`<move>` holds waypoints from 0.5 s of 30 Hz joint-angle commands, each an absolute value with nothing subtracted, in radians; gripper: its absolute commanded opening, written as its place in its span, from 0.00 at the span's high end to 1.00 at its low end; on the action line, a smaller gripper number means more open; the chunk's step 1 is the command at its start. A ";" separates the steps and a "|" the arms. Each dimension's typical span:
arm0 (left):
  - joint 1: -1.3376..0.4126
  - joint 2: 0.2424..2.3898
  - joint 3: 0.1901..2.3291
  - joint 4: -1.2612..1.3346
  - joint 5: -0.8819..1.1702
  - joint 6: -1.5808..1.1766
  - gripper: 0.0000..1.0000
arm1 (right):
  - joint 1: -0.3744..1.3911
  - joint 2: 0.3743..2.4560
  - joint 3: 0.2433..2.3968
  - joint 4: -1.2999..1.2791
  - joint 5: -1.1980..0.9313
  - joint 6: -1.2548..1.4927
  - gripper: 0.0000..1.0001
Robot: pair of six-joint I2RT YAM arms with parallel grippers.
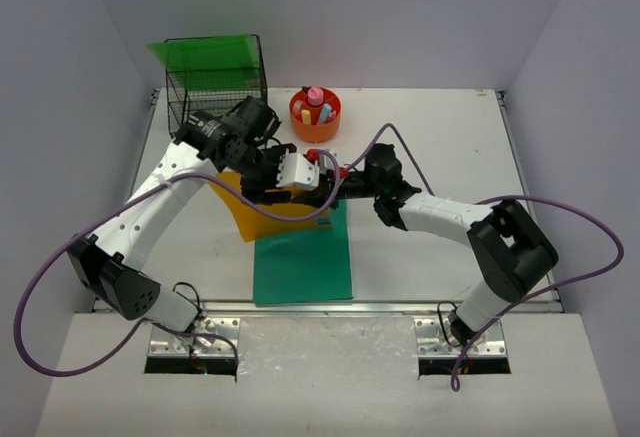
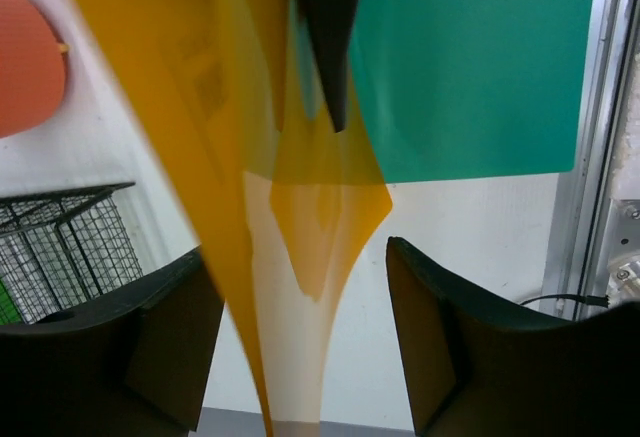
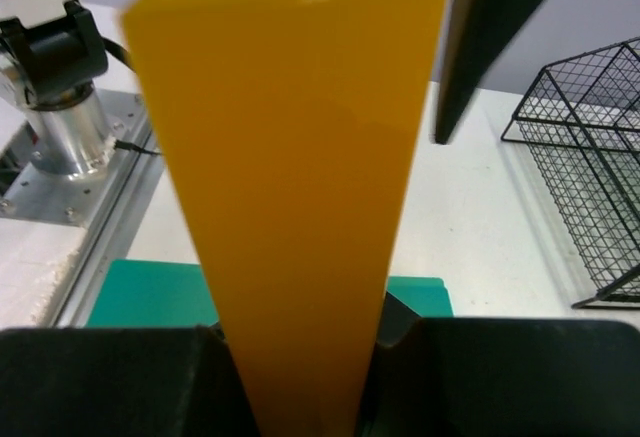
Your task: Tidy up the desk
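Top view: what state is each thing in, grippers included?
yellow folder: bent, gripped by right gripper.
teal folder: flat on desk.
green folder: standing in basket.
cup: upright, filled.
right gripper: shut on yellow folder.
left gripper: open around yellow folder.

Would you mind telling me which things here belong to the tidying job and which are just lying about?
In the job: yellow folder, right gripper gripping it, left gripper open around it, teal folder, wire basket, desk.

Lying about, seemingly: orange cup, pens inside.
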State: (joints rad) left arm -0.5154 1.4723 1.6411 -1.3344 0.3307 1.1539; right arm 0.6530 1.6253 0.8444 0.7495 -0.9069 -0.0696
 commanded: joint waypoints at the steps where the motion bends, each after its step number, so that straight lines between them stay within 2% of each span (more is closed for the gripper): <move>1: -0.595 1.508 1.604 -1.320 0.294 1.041 0.46 | 0.686 1.585 0.887 0.765 -0.898 -0.211 1.00; 4: -0.602 1.515 1.591 -1.320 0.286 1.025 0.58 | 0.690 1.581 0.886 0.757 -0.898 -0.221 1.00; 10: -0.615 1.509 1.515 -1.319 0.205 1.037 0.74 | 0.692 1.569 0.877 0.721 -0.896 -0.267 1.00; 13: -0.623 1.509 1.498 -1.319 0.151 1.036 0.80 | 0.692 1.566 0.876 0.707 -0.895 -0.277 1.00; 15: -0.635 1.506 1.489 -1.319 0.116 1.040 0.80 | 0.692 1.565 0.876 0.701 -0.897 -0.282 1.00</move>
